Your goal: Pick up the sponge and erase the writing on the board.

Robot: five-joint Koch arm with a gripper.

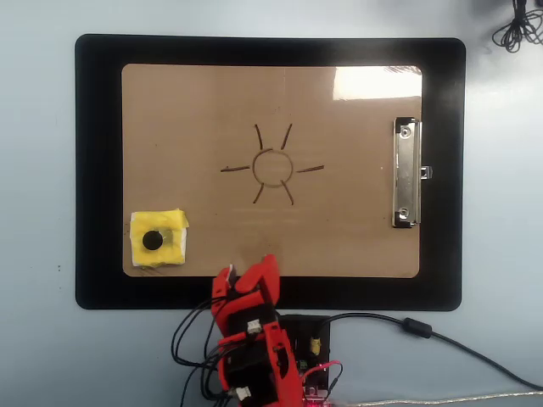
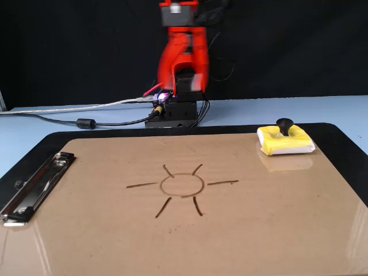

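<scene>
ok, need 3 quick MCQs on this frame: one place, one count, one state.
1. In the overhead view, where on the board is the sponge?
A. lower-left corner
B. by the clip
C. over the drawing

2. How many rays does the writing, a sun, have?
A. four
B. six
C. eight

3. What state is the writing in?
A. half wiped
B. fully erased
C. intact

Key: 1 A, it sits at the corner far from the clip. 2 B, six short strokes ring the circle. 3 C, every line is whole and the sponge lies apart from it.
</scene>
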